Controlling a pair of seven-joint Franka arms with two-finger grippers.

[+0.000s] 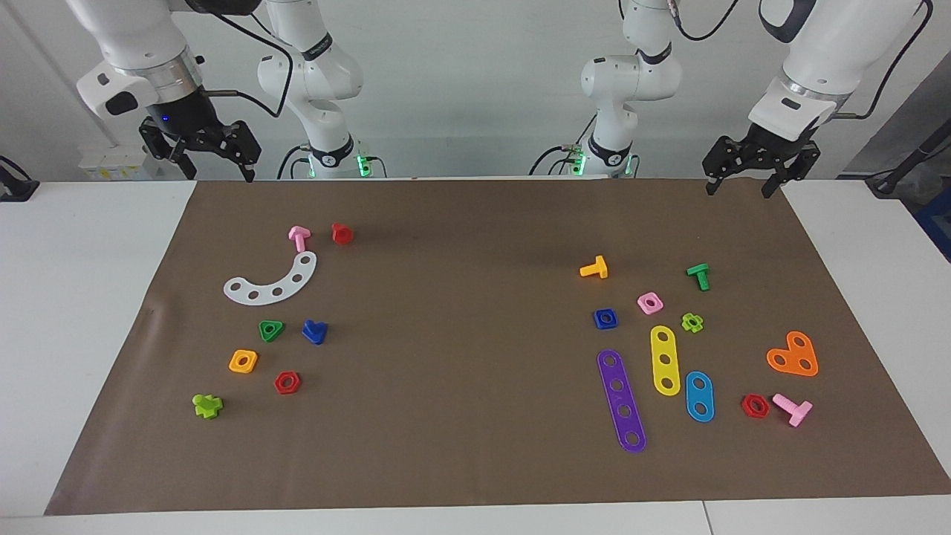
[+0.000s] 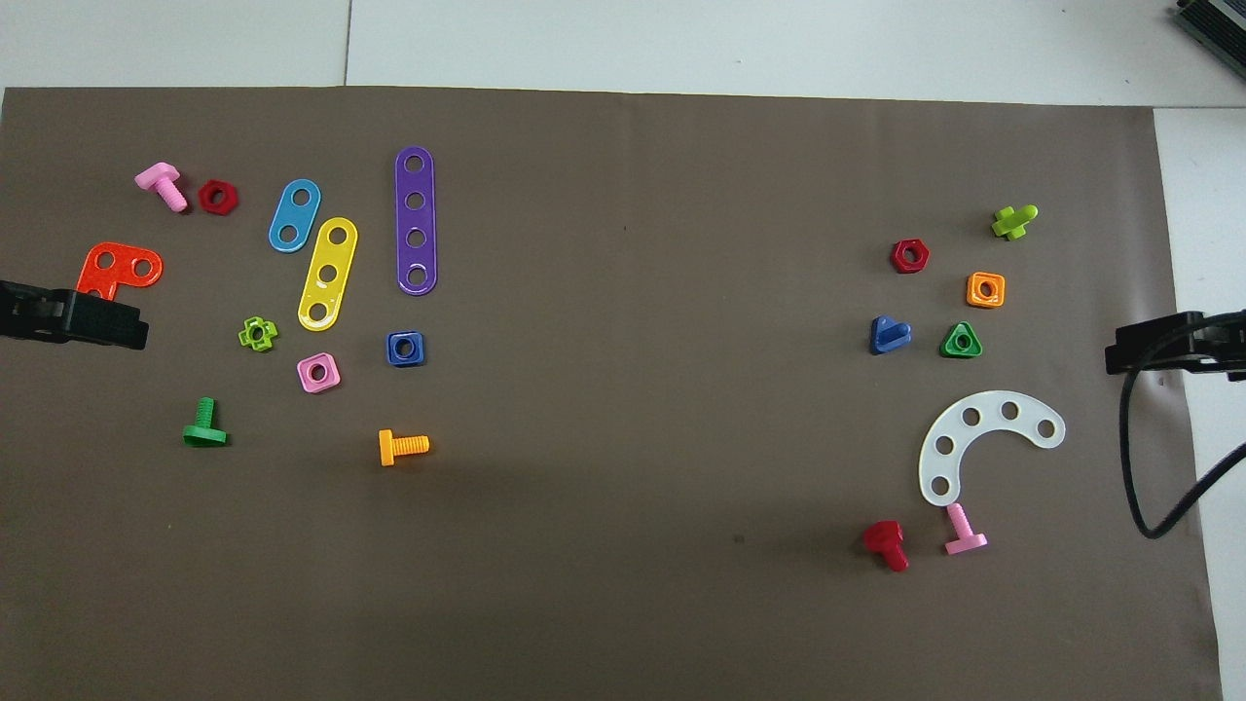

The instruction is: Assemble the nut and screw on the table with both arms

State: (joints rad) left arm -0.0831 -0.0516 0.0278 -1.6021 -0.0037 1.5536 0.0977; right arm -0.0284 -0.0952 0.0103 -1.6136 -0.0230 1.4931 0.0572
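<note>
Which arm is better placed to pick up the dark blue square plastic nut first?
Left. The dark blue square plastic nut lies at the left arm's end of the brown mat, the side where the open left hand hangs. The open right hand waits at the opposite end.

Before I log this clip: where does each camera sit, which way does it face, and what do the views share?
Facing view: high across the table, looking at both white arms; the right gripper and left gripper hang open above the brown mat's robot-side edge.
Overhead view: high above the robots' end, looking steeply down; only the left gripper and right gripper show.
Shared: small dark blue square plastic nut, dark blue triangular-headed plastic screw.
</note>
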